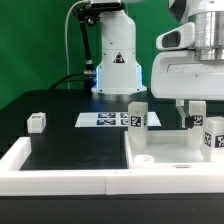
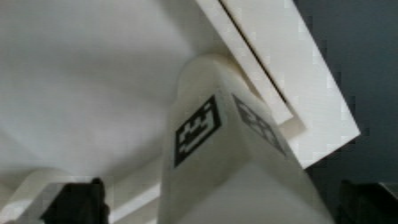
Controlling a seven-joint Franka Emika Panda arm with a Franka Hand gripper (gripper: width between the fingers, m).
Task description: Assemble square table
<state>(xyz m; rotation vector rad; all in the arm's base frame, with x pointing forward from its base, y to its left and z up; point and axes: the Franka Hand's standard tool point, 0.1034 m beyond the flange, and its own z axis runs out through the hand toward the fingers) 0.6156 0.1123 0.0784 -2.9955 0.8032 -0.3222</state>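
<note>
Gripper (image 1: 191,117) is low over the slab's (image 1: 170,152) near corner, on the exterior view's right. Its fingers (image 2: 71,202) flank a leg (image 2: 222,145). The wrist view shows a gap beside the leg, so it is free, not pinched. The leg is upright, long axis vertical, directly under the hand. Judged: next move is closing the fingers on the leg. A second leg (image 1: 137,115) stands on the slab, well apart.

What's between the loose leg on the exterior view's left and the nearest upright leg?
The marker board, lying flat on the black table, sits between the loose leg and the upright leg; the exterior view shows it.
</note>
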